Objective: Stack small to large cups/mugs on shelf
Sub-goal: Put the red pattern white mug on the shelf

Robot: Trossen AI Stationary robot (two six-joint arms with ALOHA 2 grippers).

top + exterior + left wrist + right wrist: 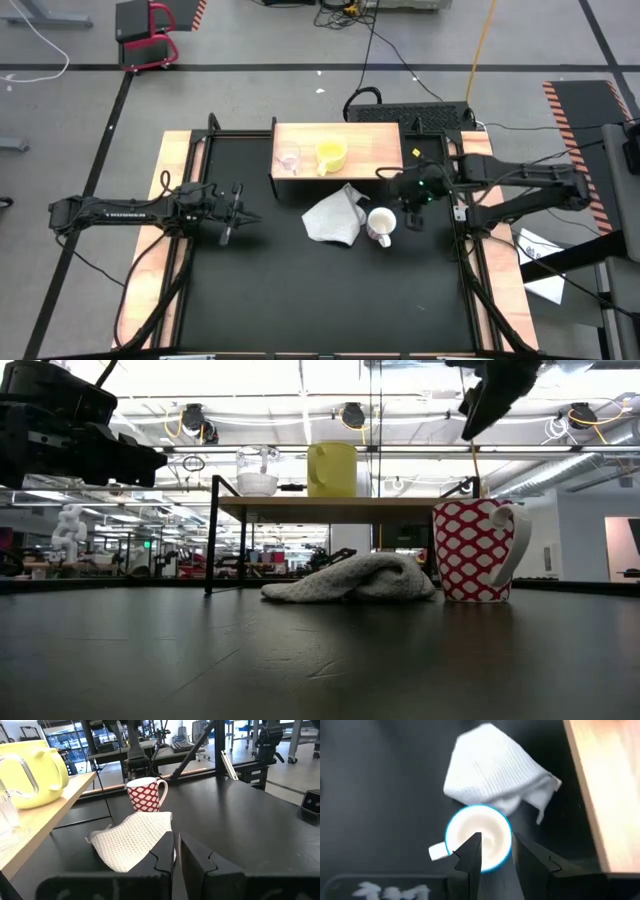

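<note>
The white mug with a red pattern (473,550) stands upright on the black tabletop, right of the grey-white cloth (355,580). Its handle (517,543) shows at its side. The tiny clear glass cup (289,158) and the yellow cup (331,154) stand side by side on the light-wood shelf (370,145) at the table's far side. My right gripper (496,847) hangs above the mug's open mouth (479,832), pointing down, its fingers a little apart and clear of the mug (478,415). My left gripper (176,855) is shut and empty over the table's left part (240,213).
The cloth (335,217) lies crumpled in front of the shelf, left of the mug (381,225). The shelf stands on dark legs (212,535) with open room beneath it. Wooden borders (170,200) run along the table's left and right sides. Bare black tabletop (320,300) lies toward the near edge.
</note>
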